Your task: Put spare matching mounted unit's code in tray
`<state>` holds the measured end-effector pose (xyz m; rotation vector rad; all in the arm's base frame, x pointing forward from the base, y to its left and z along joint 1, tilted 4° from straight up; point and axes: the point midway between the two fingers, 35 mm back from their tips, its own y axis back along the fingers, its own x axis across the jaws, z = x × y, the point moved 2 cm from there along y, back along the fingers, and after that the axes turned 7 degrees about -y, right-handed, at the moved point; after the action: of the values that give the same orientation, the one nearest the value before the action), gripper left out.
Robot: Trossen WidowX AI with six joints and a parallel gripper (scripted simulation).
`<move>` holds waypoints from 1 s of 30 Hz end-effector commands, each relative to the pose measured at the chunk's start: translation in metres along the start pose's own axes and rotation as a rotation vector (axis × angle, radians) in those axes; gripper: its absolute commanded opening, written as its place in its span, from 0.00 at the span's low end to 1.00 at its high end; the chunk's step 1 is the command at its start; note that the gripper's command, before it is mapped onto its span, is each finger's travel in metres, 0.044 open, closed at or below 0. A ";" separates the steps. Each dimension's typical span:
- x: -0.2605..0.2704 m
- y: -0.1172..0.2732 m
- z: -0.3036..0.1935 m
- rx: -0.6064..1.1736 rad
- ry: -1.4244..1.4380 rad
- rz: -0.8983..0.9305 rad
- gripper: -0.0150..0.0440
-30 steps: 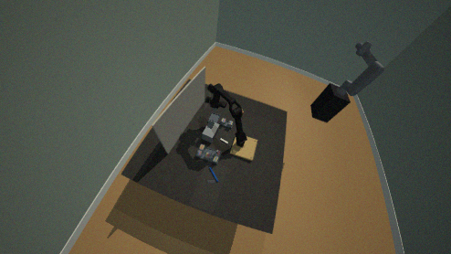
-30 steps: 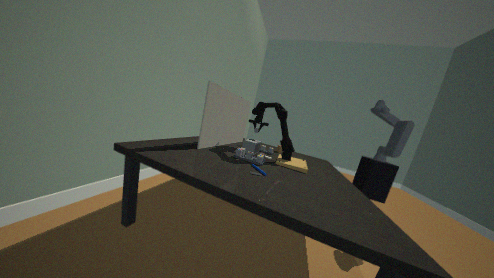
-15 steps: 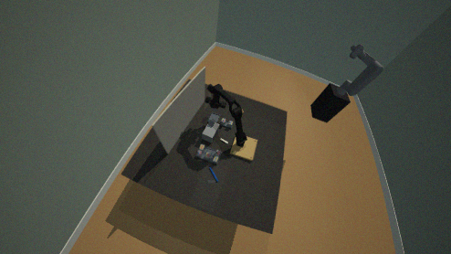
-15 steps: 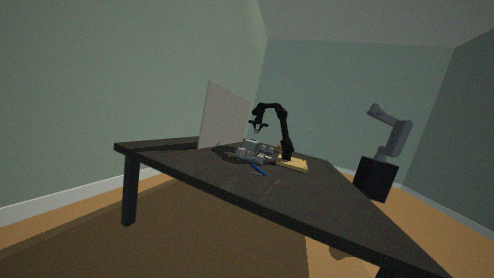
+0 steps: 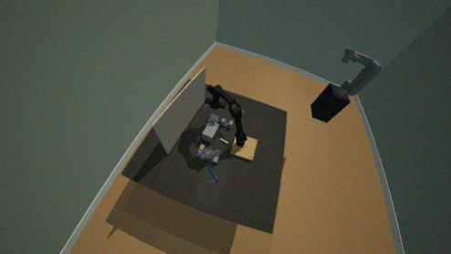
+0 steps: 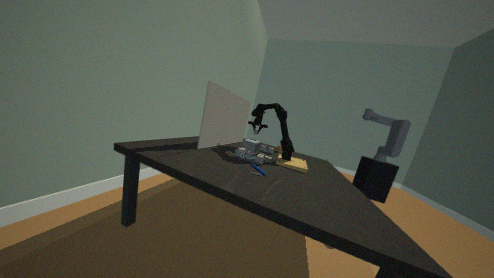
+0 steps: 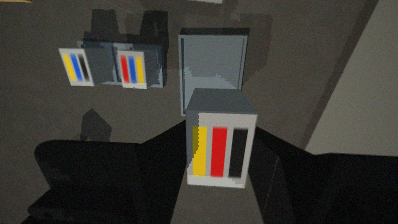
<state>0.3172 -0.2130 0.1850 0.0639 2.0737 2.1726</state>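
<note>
Table [image 5: 242, 196] [image 6: 300, 200]: dark; it carried the upright panel [image 5: 183, 114] [image 6: 222, 117] and the tray [image 5: 215, 117] [image 7: 212, 55].
Tray: blue-grey, shallow and walled; the held block overlapped its near end in the wrist view.
Claw [image 5: 215, 104] [image 6: 257, 126] [image 7: 215, 125]: closed on the striped block [image 6: 256, 132] [image 7: 220, 152], above the table.
Next move: centring the block over the tray floor, then lowering it squarely seemed best; the near wall looked the likeliest snag.
Release: it called for the block resting inside first, then fingers parting evenly and a straight lift.
Held block's code: yellow, red, black stripes on white.
Left spare's code [image 7: 76, 67]: yellow, blue, black.
Right spare's code [image 7: 132, 70]: red, blue, yellow.
Match: the mounted unit's code could not be read, so the choice stayed unconfirmed.
Brands, lettering: none legible.
</note>
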 end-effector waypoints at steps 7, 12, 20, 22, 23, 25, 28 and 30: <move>-0.001 -0.009 0.000 -0.005 0.003 0.001 0.25; -0.001 -0.013 0.000 -0.005 0.003 0.001 0.25; -0.002 -0.018 0.000 -0.005 0.003 0.001 0.25; -0.002 -0.020 -0.001 -0.005 0.003 0.001 0.25; -0.002 -0.021 -0.001 -0.005 0.003 0.001 0.25; -0.003 -0.022 -0.001 -0.005 0.003 0.001 0.25; -0.003 -0.024 -0.001 -0.005 0.003 0.001 0.25; -0.003 -0.026 -0.001 -0.005 0.003 0.001 0.25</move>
<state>0.3214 -0.2141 0.1636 0.0588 2.0760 2.1746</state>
